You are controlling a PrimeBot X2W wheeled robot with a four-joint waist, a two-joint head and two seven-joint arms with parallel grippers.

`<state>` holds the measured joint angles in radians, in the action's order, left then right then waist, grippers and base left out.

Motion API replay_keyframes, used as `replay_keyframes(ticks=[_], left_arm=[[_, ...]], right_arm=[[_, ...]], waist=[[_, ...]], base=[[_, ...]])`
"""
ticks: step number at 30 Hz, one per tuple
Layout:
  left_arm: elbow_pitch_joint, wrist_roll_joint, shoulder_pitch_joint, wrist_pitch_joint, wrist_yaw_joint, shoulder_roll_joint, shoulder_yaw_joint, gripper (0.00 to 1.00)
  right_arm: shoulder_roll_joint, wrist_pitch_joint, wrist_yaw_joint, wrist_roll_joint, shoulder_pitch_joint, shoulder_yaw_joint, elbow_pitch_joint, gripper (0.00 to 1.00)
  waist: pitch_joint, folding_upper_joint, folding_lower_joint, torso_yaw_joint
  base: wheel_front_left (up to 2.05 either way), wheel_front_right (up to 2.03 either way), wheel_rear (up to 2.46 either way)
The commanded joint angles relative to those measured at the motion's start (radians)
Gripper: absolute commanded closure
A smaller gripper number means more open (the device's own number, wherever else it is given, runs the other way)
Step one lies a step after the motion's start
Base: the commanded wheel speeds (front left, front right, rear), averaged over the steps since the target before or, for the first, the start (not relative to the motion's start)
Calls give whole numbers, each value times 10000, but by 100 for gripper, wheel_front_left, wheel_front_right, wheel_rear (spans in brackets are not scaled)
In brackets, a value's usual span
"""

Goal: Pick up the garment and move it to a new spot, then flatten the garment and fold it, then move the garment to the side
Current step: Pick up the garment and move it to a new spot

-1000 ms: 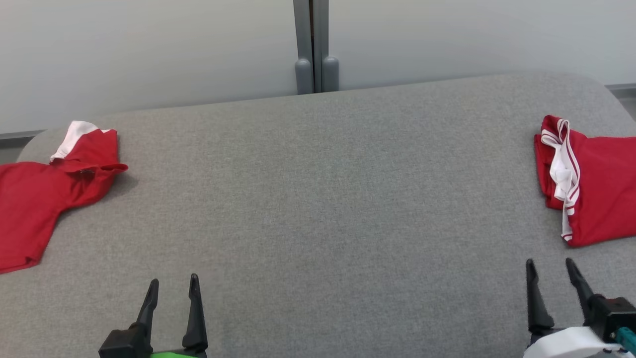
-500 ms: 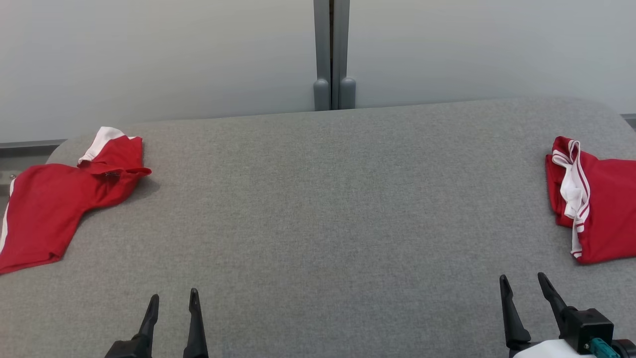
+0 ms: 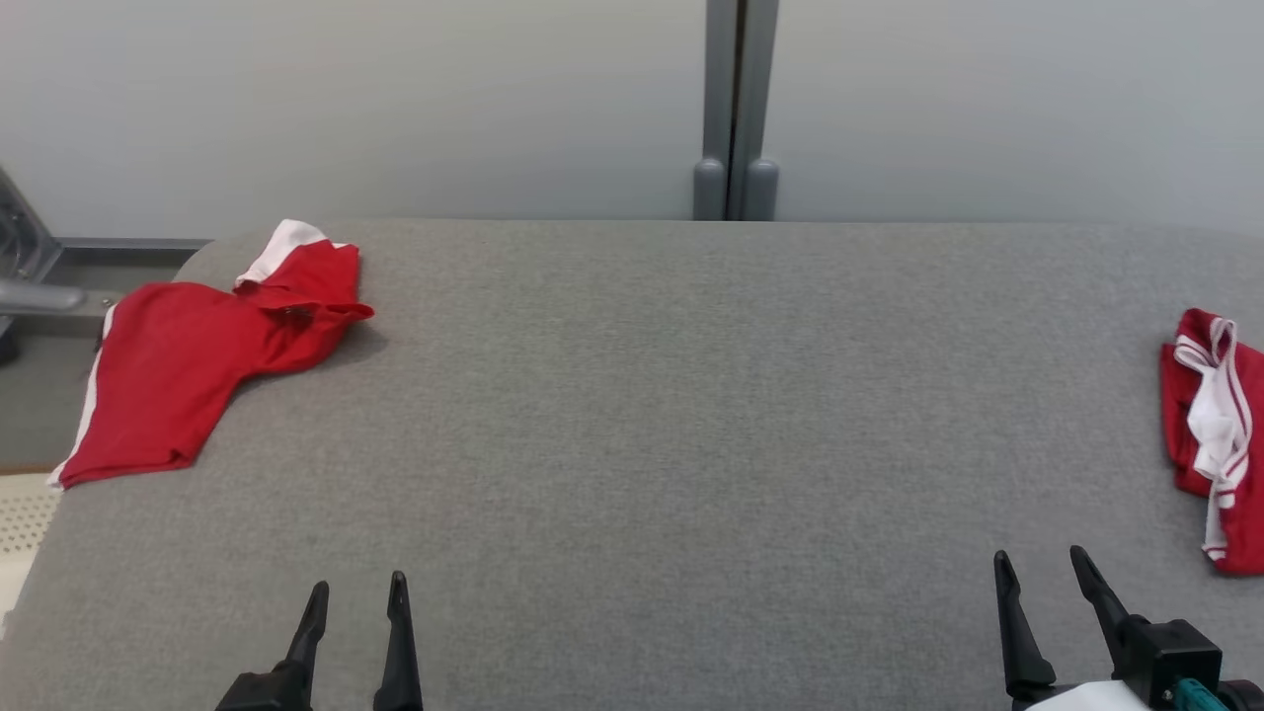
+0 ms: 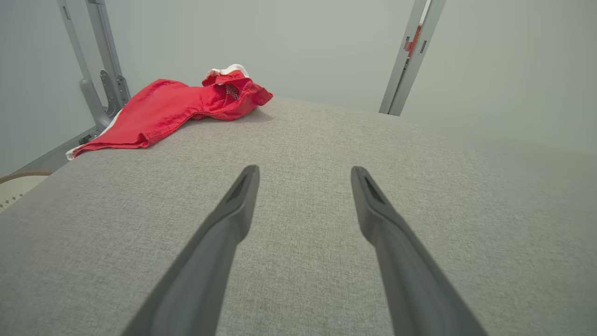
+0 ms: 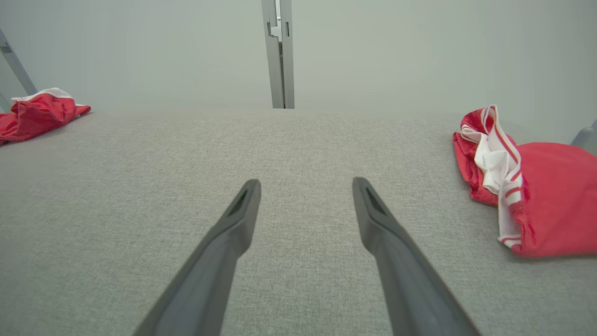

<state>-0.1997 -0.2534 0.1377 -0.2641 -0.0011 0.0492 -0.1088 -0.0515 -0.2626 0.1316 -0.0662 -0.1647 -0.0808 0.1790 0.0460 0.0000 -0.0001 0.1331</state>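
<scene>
A red garment point(image 3: 188, 365) with white trim lies rumpled and spread at the far left corner of the grey fabric table point(image 3: 632, 444); it also shows in the left wrist view point(image 4: 163, 112) and the right wrist view point(image 5: 32, 114). A second red garment point(image 3: 1210, 444) with a white striped collar lies folded at the right edge, cut off by the frame point(image 5: 550, 196). My left gripper point(image 3: 357, 583) point(image 4: 303, 170) is open and empty over the near left of the table. My right gripper point(image 3: 1039, 555) point(image 5: 305, 182) is open and empty, a little short of the folded garment.
A pale wall with a grey vertical post point(image 3: 736, 109) runs behind the table. A metal frame point(image 3: 25, 267) and pale floor point(image 3: 20, 513) lie beyond the table's left edge, where the left garment overhangs slightly. Bare grey cloth stretches between the two garments.
The head camera has swung left: the whole picture has shifted right, so more of the left garment and less of the right one shows. Both grippers stay open.
</scene>
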Motion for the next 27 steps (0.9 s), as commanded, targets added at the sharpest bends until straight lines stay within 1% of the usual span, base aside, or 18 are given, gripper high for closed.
replay_keyframes(ticks=[1, 3, 7, 9, 12, 17, 20, 22, 24, 27], left_arm=[[7, 25, 39, 0, 7, 30, 113, 0], [-13, 73, 208, 0, 3, 28, 225, 0], [49, 36, 499, 0, 25, 26, 526, 0], [89, 20, 646, 0, 23, 26, 629, 0], [148, -12, 728, 0, -21, 25, 701, 0], [236, -123, 479, 0, -56, 25, 715, 0], [113, -83, -25, 0, -254, 23, 506, 0], [-201, -100, -637, 0, -438, 19, 275, 0], [-822, -240, -1518, 43, -661, 19, -100, 0], [-1730, -366, -3503, 497, -962, 23, -520, 0]], right_arm=[[5, -27, -19, -89, -41, 152, -43, 0], [7, -27, -19, -226, 75, 298, -55, 0], [4, -27, -19, -308, 308, 707, 8, 0], [3, -27, -19, -336, 355, 833, 42, 0], [-2, -27, -19, -346, 436, 920, 76, 0], [-8, -27, -19, -352, 416, 1020, 96, 0], [-6, -27, -19, -202, 528, 991, 41, 0], [-183, -27, -17, -35, 857, 1110, -48, 0], [-511, -27, -19, 30, 1300, 1192, -173, 0], [-1075, -27, -19, 74, 2140, 1291, -356, 0]], waist=[[51, 0, 1, 1007], [68, 0, 1, 1563], [95, 0, 1, 2284], [106, 0, 1, 2474], [55, 0, 1, 2560], [-220, 0, 1, 2241], [-708, 0, 1, 1948], [-1370, 0, 1, 1698], [-2201, 0, 1, 1465], [-3577, 0, 1, 1176]], base=[[0, 0, 0], [0, 0, 0], [0, 0, 0], [0, 0, 0], [0, 0, 0], [0, 0, 0], [0, 0, 0], [0, 0, 0], [0, 0, 0], [0, 0, 0]])
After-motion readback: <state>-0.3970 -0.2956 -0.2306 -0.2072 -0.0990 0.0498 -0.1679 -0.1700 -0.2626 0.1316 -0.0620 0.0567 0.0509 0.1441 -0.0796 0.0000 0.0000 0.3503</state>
